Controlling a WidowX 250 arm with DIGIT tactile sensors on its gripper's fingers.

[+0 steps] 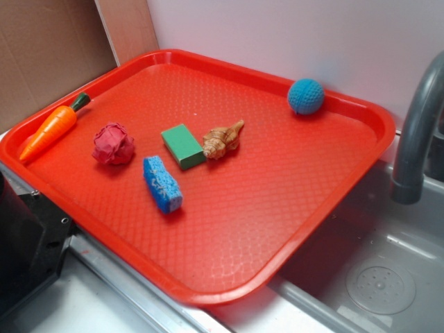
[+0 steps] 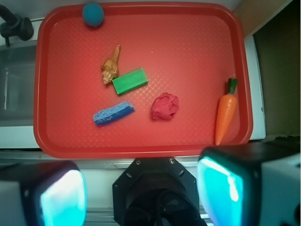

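The gripper (image 2: 143,190) stands wide open at the bottom of the wrist view. Its two fingers (image 2: 61,200) are far apart, holding nothing and touching nothing. It hangs just short of the near rim of the red tray (image 2: 141,151). Nearest on the tray are the carrot (image 2: 225,113) at right, the crumpled red ball (image 2: 164,106) in the middle and the blue sponge (image 2: 113,113) to its left. Beyond lie the green block (image 2: 130,80) with the brown shell (image 2: 111,66) just beside it. The blue ball (image 2: 93,14) sits by the upper left rim.

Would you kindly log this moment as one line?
gripper open, empty | tray: sponge, red wad, green block, shell, carrot, blue ball
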